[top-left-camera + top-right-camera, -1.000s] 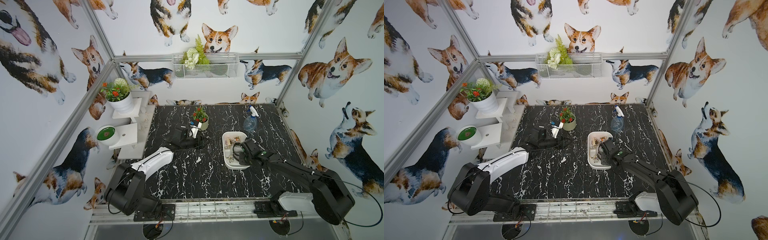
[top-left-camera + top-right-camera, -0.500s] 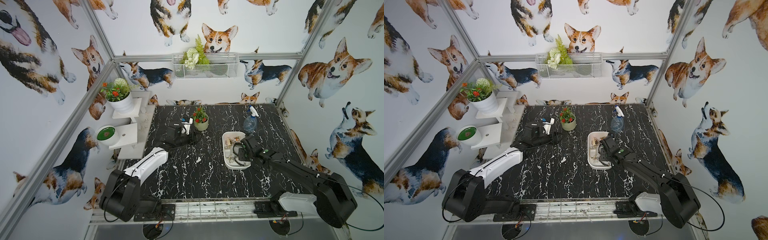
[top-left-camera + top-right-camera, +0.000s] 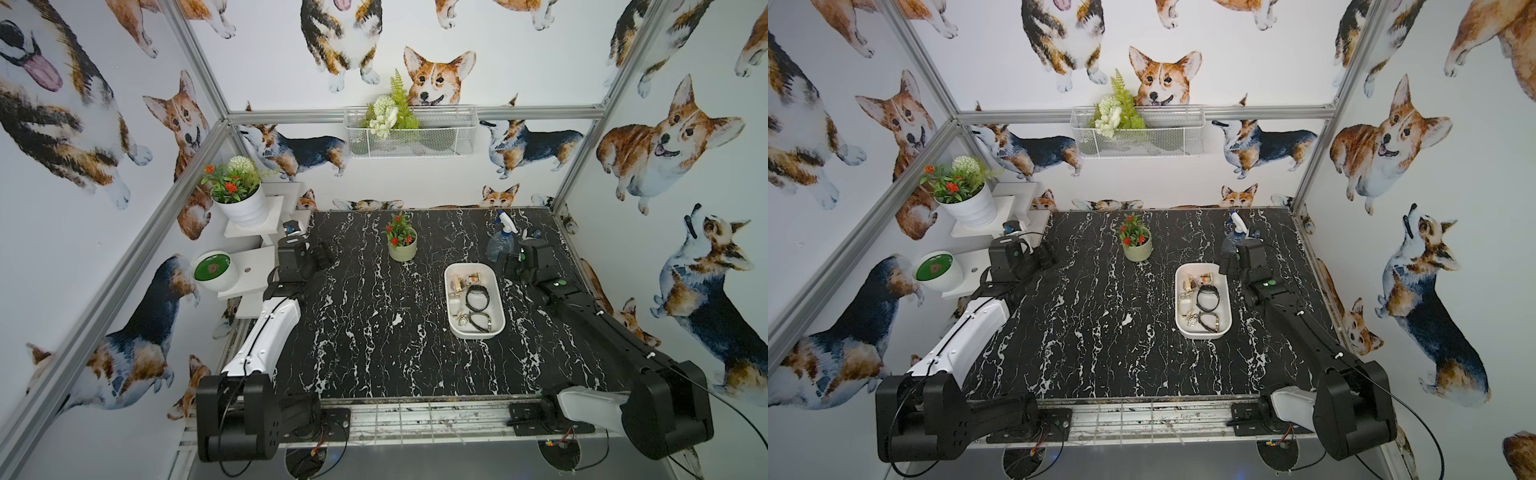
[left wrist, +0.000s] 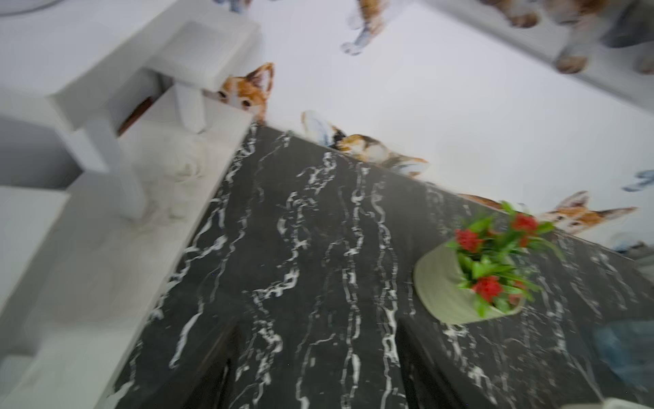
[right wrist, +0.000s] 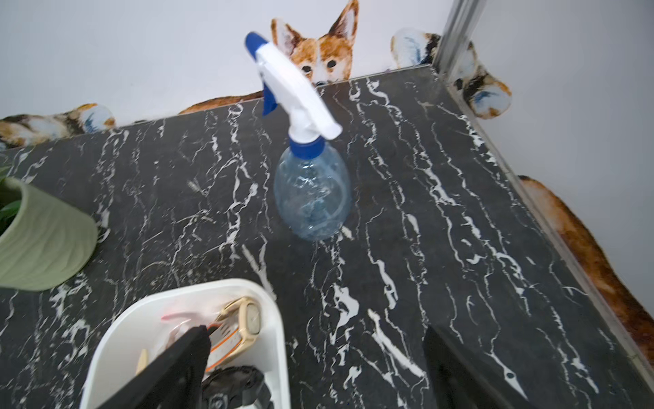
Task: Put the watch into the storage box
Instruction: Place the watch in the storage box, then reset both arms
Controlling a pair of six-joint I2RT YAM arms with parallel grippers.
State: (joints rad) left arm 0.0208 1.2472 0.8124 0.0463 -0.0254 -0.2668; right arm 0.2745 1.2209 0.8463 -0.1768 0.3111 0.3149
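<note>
The storage box (image 3: 496, 291) (image 3: 1226, 299), a shallow white tub, sits right of the table's middle in both top views. Several watches lie in it: a black watch (image 3: 477, 297) (image 3: 1207, 298) in the middle, and a gold watch (image 5: 248, 320) at the far end. My right gripper (image 3: 510, 266) (image 5: 315, 331) hangs open by the box's far right corner. One finger is above the box's corner and nothing is between the jaws. My left gripper (image 3: 325, 254) (image 4: 318, 329) is open and empty, low over the table's far left. The left wrist view is blurred.
A clear spray bottle (image 3: 500, 243) (image 5: 311, 198) stands just beyond my right gripper. A green pot of red flowers (image 3: 402, 247) (image 4: 456, 287) stands at the far middle. White stepped shelves (image 3: 249, 266) with plant pots line the left edge. A wire basket (image 3: 409, 137) hangs on the back wall.
My right gripper has opened and drawn off from over the box to its far right corner. My left arm has swung left toward the shelves, its jaws wider.
</note>
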